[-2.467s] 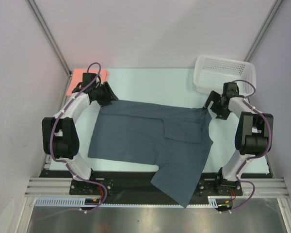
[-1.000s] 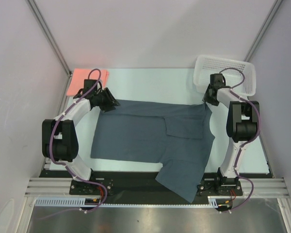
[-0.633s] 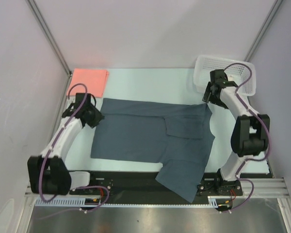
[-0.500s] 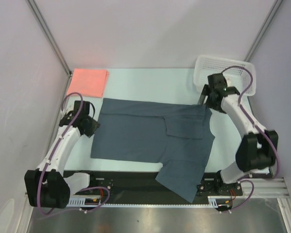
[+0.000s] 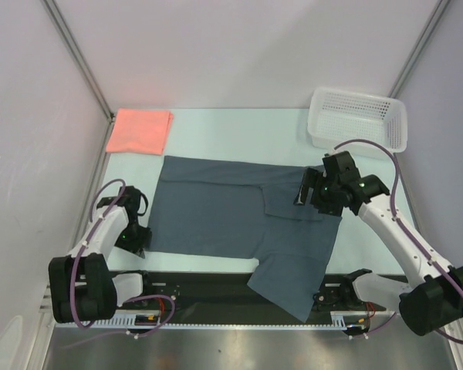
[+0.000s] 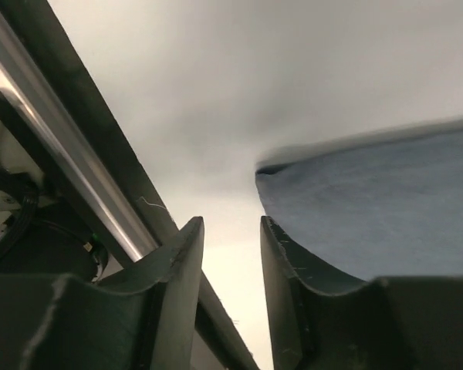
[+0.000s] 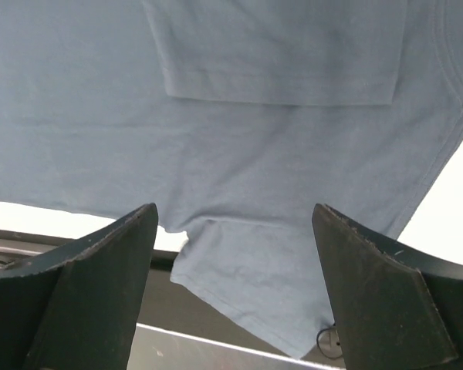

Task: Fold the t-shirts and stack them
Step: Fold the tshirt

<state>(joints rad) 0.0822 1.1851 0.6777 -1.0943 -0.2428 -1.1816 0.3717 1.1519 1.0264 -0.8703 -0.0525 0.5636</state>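
Note:
The dark slate blue-grey t-shirt [image 5: 216, 212] lies spread flat on the table, one sleeve folded onto its body [image 7: 282, 54] and its near right part hanging over the front edge. The salmon-pink t-shirt [image 5: 140, 131] lies folded at the far left corner. My left gripper [image 5: 136, 240] is low at the shirt's near left corner, its jaws a little apart and empty [image 6: 231, 223]; the corner of the cloth [image 6: 370, 208] lies just to its right. My right gripper [image 5: 305, 191] hovers above the shirt's right half, wide open and empty [image 7: 233, 208].
A white mesh basket [image 5: 359, 119] stands at the far right corner. A black rail [image 5: 216, 289] runs along the table's front edge, under the hanging cloth. Grey walls close in on the left, right and back.
Both grippers have left the shirt's far corners. The left arm swung back to the near left corner. The right arm moved from beside the basket to above the shirt's right half.

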